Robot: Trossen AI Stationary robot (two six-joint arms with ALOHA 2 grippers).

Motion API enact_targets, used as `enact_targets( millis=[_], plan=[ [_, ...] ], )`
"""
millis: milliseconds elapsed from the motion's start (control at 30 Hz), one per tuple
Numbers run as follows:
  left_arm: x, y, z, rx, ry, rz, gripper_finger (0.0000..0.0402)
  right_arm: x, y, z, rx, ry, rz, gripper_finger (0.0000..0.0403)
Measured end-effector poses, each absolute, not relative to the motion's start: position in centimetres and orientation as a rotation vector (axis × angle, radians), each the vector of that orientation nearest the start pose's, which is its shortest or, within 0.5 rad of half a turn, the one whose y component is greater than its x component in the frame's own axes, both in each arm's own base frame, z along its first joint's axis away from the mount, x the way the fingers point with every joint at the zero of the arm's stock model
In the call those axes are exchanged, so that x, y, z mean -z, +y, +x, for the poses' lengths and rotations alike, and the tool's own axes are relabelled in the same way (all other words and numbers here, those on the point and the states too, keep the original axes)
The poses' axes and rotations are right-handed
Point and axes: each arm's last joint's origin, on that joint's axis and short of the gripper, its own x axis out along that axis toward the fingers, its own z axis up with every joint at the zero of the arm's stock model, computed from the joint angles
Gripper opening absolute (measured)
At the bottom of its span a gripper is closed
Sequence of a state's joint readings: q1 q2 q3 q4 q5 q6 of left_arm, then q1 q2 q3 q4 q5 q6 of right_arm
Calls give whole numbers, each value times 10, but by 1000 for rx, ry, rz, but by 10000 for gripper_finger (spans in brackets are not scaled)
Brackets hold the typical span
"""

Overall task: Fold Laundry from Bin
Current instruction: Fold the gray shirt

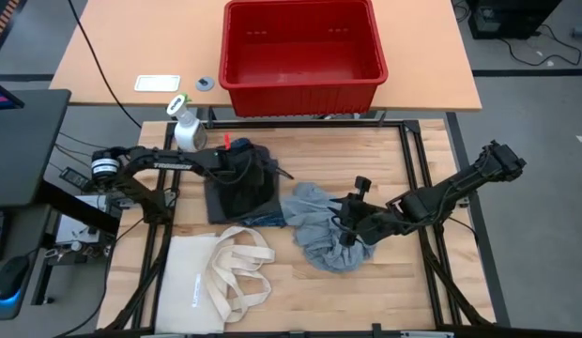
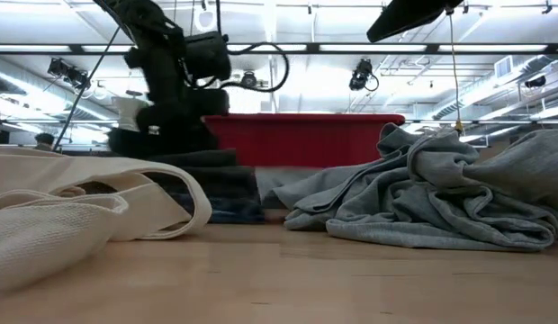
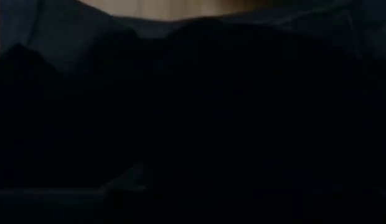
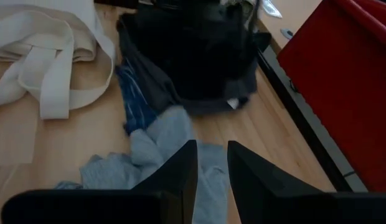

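Observation:
The red bin [image 1: 300, 94] stands on the far table, behind the wooden work surface. A folded stack of laundry lies left of centre: a black piece [image 1: 237, 192] on top, with blue plaid [image 1: 263, 218] showing at its near edge. My left gripper [image 1: 263, 169] is down over the black piece's middle; its wrist view shows only dark cloth. A crumpled light grey garment [image 1: 324, 239] lies heaped to the right of the stack. My right gripper [image 4: 211, 163] hovers over it, open by a narrow gap with nothing between its fingers.
A cream tote bag [image 1: 202, 277] with long handles lies at the near left. A white spray bottle [image 1: 186, 130] stands at the far left of the wooden surface. A white card [image 1: 157, 83] and a small disc [image 1: 205, 83] lie left of the bin.

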State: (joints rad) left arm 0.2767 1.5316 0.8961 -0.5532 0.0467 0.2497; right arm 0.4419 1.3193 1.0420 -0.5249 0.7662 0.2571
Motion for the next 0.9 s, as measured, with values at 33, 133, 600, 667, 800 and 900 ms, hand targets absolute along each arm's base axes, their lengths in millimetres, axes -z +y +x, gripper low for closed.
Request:
enact_targets(
  millis=[33,133,600,667,800,900],
  plan=[
    [-182,73,264,-50,1220,18,180,-286,96,251,388,614,-206,98],
    [-190,68,246,-68,1309,-34,180,-285,96,251,396,621,-191,98],
    [-271,43,208,-322,909,54,180,-287,92,255,390,606,-209,98],
    [-285,39,209,-411,781,121,180,-287,90,256,386,607,-197,97],
    [-296,26,220,-425,520,177,180,-281,89,257,405,590,-132,97],
    [-286,8,231,-354,284,212,180,-266,93,257,403,544,-83,97]
  ],
)
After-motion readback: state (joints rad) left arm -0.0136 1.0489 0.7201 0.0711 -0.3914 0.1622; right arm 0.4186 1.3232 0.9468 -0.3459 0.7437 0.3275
